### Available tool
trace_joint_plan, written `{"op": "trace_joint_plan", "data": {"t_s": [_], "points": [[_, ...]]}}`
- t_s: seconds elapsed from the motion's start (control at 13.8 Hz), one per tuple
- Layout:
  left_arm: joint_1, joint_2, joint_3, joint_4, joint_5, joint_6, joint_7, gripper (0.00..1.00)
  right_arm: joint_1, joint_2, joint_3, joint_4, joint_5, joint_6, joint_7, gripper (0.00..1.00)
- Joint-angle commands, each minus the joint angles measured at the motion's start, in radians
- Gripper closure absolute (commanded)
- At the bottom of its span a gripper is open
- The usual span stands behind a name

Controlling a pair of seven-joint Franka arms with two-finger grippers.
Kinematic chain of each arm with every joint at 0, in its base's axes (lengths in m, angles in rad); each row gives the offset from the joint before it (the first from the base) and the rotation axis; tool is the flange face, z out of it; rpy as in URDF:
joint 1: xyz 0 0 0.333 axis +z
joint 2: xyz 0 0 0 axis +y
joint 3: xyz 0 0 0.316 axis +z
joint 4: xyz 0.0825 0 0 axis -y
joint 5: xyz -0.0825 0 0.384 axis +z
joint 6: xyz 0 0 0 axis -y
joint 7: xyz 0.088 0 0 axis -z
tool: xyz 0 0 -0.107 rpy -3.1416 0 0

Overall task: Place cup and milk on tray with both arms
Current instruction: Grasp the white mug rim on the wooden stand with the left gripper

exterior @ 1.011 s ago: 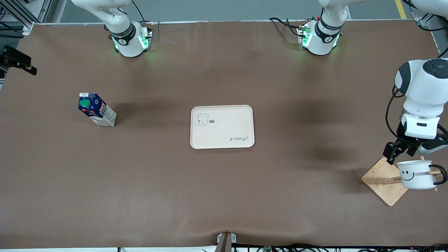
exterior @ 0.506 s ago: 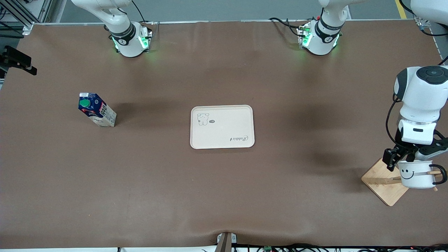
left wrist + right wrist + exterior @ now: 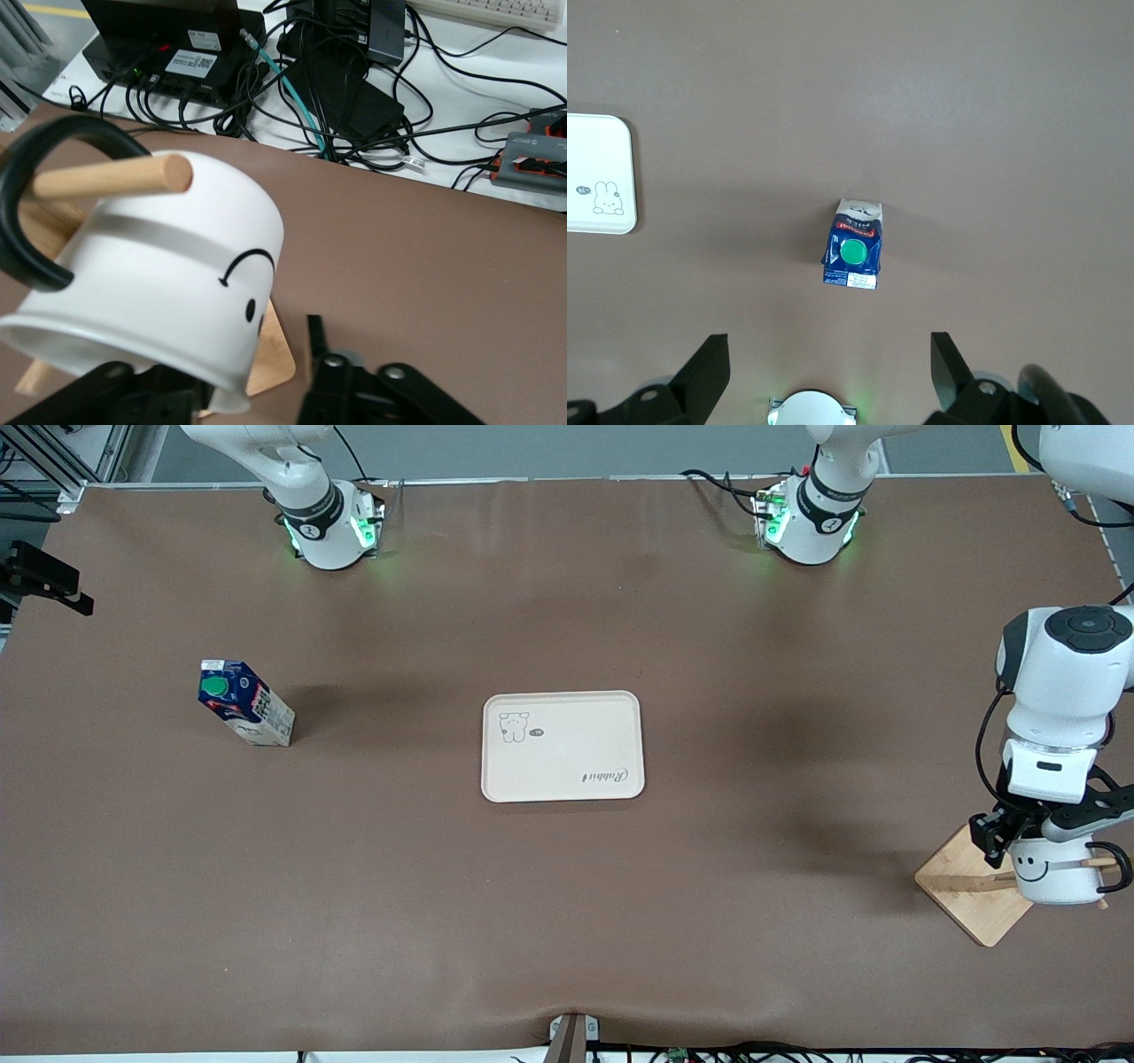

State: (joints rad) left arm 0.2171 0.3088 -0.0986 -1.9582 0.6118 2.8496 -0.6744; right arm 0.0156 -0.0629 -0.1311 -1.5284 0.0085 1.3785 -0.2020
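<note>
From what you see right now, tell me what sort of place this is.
Probably a robotics lab bench: two white jointed robot arms bolted to a brown-covered table, with tangled cables and black electronics boxes at its edge.

White cup (image 3: 151, 292) hangs by its black handle (image 3: 27, 204) on a wooden peg (image 3: 111, 177); left pincer (image 3: 257, 390) fingers spread around its rim.

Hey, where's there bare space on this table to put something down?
Bare patches: the tray itself, the brown table between tray and milk, and the strip nearer the camera. Crowded: the left arm's end, where the left gripper meets the cup on its wooden stand.
</note>
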Motion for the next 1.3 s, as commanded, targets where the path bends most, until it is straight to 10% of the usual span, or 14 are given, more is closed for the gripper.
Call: {"op": "trace_joint_plan", "data": {"t_s": [0.0,0.51,1.23], "points": [[0.01,0.021,-0.001,0.031,0.045,0.011,-0.024,0.69,0.009,0.0,-0.007,0.001,-0.009,0.002,-0.005,0.0],[-0.001,0.03,-0.003,0.042,0.049,0.01,-0.022,1.0,0.007,0.001,-0.007,0.001,-0.009,0.002,-0.005,0.0],[-0.036,0.004,-0.013,0.059,0.052,-0.058,0.009,1.0,0.004,0.003,-0.007,0.013,-0.009,-0.001,-0.008,0.0]]}}
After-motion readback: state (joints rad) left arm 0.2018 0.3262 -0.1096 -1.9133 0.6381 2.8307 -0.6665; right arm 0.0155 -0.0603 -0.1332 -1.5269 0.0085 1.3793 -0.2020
